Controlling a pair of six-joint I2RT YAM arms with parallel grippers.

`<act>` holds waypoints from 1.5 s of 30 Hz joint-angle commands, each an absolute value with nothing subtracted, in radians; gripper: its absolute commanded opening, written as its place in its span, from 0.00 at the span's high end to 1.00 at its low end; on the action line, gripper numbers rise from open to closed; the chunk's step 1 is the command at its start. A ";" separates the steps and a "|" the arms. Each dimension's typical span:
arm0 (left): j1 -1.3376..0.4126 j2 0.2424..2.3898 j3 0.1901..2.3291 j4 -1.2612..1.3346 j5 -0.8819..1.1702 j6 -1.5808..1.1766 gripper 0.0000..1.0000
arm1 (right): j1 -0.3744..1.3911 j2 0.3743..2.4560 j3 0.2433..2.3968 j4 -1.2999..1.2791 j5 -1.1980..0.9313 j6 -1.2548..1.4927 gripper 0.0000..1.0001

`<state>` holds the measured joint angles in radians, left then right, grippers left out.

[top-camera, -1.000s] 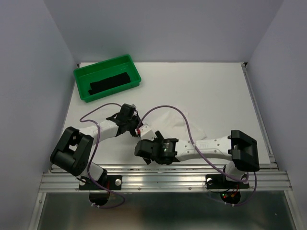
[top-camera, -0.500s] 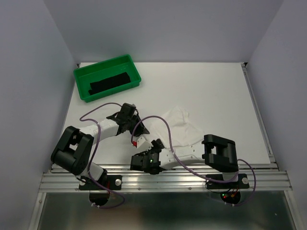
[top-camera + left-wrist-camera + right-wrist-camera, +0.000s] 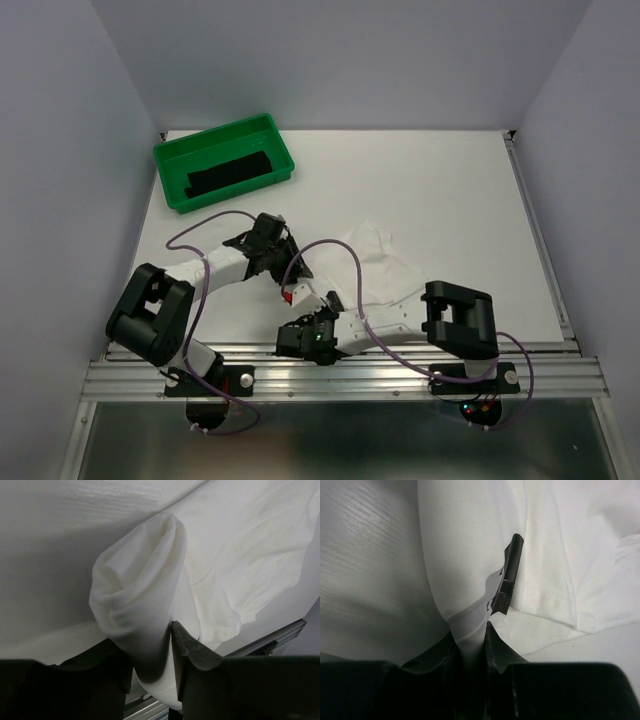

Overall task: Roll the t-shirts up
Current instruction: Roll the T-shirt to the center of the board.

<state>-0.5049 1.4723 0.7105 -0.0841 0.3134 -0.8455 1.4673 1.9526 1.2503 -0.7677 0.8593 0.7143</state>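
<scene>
A white t-shirt (image 3: 375, 265) lies crumpled on the table, right of centre. Its near-left end is rolled into a thick tube (image 3: 140, 595). My left gripper (image 3: 150, 650) stands partly open around that tube, and the cloth still fills most of the gap. In the top view it is over the shirt's left edge (image 3: 290, 272). Just in front of it, my right gripper (image 3: 295, 305) is shut on a fold of the same shirt (image 3: 465, 555), pinched between its jaws (image 3: 470, 635). A black label (image 3: 509, 575) of the shirt pokes out beside that fold.
A green tray (image 3: 165, 160) holding a dark folded cloth (image 3: 230, 175) stands at the back left. The aluminium rail (image 3: 340, 365) runs along the near table edge just in front of both grippers. White walls close in the table's sides and back.
The right arm has lowered its gripper to the shirt's near-left end, where it has shut on the cloth. The left jaws have widened around the roll.
</scene>
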 commanded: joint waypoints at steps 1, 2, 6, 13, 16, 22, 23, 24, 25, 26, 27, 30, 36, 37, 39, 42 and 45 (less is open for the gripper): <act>-0.509 1.425 0.770 -0.141 0.270 -0.793 0.53 | 1.444 1.832 1.192 -0.643 0.773 0.721 0.99; -0.508 1.413 0.779 -0.156 0.265 -0.789 0.43 | 1.425 1.788 1.158 -0.593 0.725 0.712 0.99; -0.503 1.378 0.810 -0.196 0.247 -0.769 0.30 | 1.379 1.682 1.070 -0.439 0.574 0.672 0.99; -0.486 1.305 0.896 -0.291 0.203 -0.735 0.29 | 1.235 1.520 0.913 -0.249 0.309 0.716 0.99; -0.480 1.273 0.920 -0.316 0.195 -0.727 0.29 | 1.203 1.470 0.858 -0.195 0.233 0.742 0.99; -0.480 1.269 0.916 -0.319 0.207 -0.726 0.30 | 1.126 1.394 0.747 -0.078 0.108 0.831 0.99; -0.479 1.269 0.911 -0.308 0.213 -0.726 0.30 | 1.126 1.373 0.712 -0.048 0.080 0.860 0.99; -0.479 1.269 0.905 -0.302 0.221 -0.729 0.31 | 1.102 1.364 0.694 -0.032 0.068 0.877 0.99; -0.479 1.270 0.891 -0.295 0.232 -0.735 0.31 | 1.101 1.355 0.675 -0.017 0.057 0.891 0.99; -0.479 1.269 0.885 -0.281 0.239 -0.738 0.32 | 1.086 1.344 0.654 -0.011 0.032 0.925 0.99; -0.480 1.267 0.878 -0.276 0.250 -0.739 0.33 | 1.069 1.326 0.616 0.041 0.022 0.942 0.99; -0.482 1.272 0.867 -0.255 0.267 -0.742 0.38 | 1.057 1.298 0.539 0.109 -0.032 1.005 0.99; -0.511 1.296 0.854 -0.221 0.298 -0.747 0.53 | 1.025 1.275 0.456 0.175 -0.061 1.081 0.99; -0.517 1.299 0.854 -0.210 0.304 -0.749 0.59 | 1.025 1.273 0.442 0.178 -0.063 1.094 0.99; -0.528 1.313 0.851 -0.198 0.310 -0.753 0.67 | 1.012 1.269 0.428 0.187 -0.069 1.098 0.99; -0.554 1.342 0.862 -0.181 0.322 -0.758 0.87 | 0.994 1.264 0.411 0.189 -0.074 1.100 0.96; -0.580 1.376 0.874 -0.175 0.322 -0.758 1.00 | 0.976 1.258 0.400 0.189 -0.084 1.095 0.92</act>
